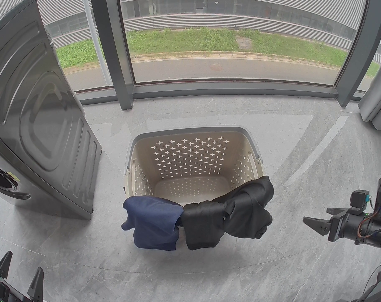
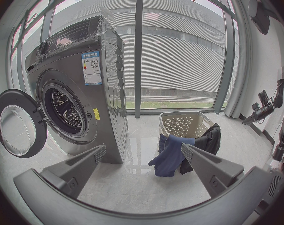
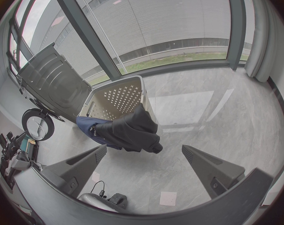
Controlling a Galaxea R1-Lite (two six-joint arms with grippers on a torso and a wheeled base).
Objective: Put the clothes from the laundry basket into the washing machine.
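Washing machine point(image 1: 39, 118) stands at the left. The head view presents its ribbed side panel. The left wrist view presents its front, with the round door point(image 2: 18, 124) swung fully open and the steel drum point(image 2: 65, 110) exposed.

Left gripper point(image 2: 143, 149) is at the near left, low, fingers spread wide with nothing between them.

Laundry basket point(image 1: 190, 131) sits on the floor at centre, just right of the machine. A blue garment point(image 1: 152, 223) hangs over the left part of its near rim. A black garment point(image 1: 245, 210) is draped over the near right corner, touching the blue one. Both hang mostly outside the basket.

Right gripper point(image 1: 319, 217) is at the right, well apart from the basket, fingers spread and holding nothing.

A grey curtain point(image 1: 379, 97) hangs at the far right.
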